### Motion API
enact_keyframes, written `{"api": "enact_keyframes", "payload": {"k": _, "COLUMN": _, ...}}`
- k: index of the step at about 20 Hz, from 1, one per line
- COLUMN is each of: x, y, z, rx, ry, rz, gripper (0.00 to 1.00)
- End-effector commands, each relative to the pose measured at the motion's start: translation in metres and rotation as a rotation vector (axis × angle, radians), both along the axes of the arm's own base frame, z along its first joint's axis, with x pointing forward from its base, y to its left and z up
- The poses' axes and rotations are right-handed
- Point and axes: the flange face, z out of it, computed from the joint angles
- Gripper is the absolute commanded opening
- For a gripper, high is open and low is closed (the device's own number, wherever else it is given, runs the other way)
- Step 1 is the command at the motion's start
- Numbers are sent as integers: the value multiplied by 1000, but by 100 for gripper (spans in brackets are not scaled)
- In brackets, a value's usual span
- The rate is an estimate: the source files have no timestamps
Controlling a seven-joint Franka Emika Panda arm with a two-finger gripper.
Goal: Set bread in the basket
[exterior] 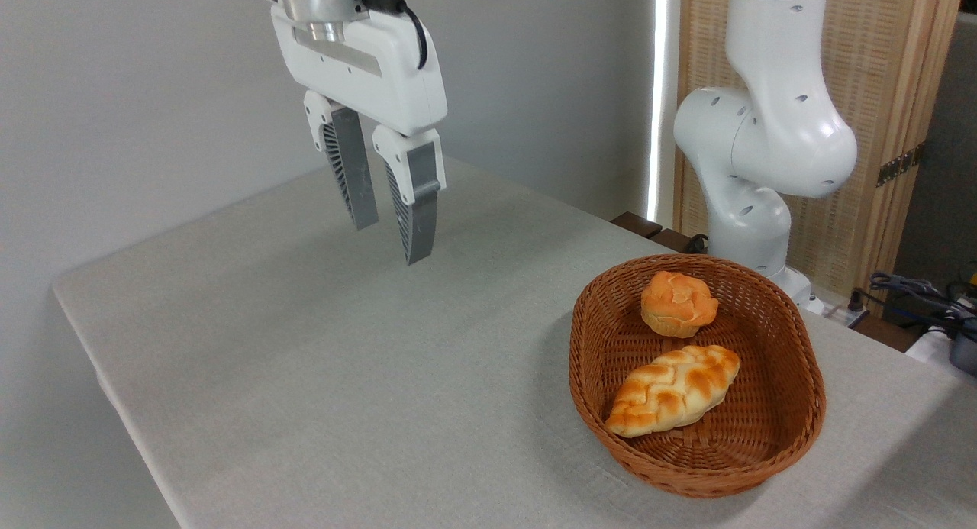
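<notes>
The golden braided bread lies inside the oval brown wicker basket, on its near half, slanting from lower left to upper right. A small round orange bun sits in the basket's far half, just behind the loaf. My gripper hangs high above the table at the upper left, far from the basket. Its two grey ribbed fingers are apart and hold nothing.
The grey cloth-covered table ends in edges at the left and back. The white arm base rises behind the basket at the right. Cables and gear lie off the table at the far right.
</notes>
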Motion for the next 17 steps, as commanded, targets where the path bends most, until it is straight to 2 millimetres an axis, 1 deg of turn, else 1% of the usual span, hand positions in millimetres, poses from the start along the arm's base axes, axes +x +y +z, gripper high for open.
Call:
{"api": "enact_keyframes", "payload": {"k": 1, "x": -5, "y": 5, "z": -6, "rx": 13, "ry": 19, "rz": 7, "gripper": 100}}
{"api": "enact_keyframes", "payload": {"k": 3, "x": -6, "y": 6, "z": -9, "rx": 15, "ry": 32, "rz": 7, "gripper": 100}}
{"api": "enact_keyframes", "payload": {"k": 7, "x": -6, "y": 12, "z": -8, "rx": 13, "ry": 30, "rz": 17, "gripper": 100}}
{"api": "enact_keyframes", "payload": {"k": 17, "x": -5, "y": 12, "z": -8, "rx": 14, "ry": 29, "rz": 19, "gripper": 100}}
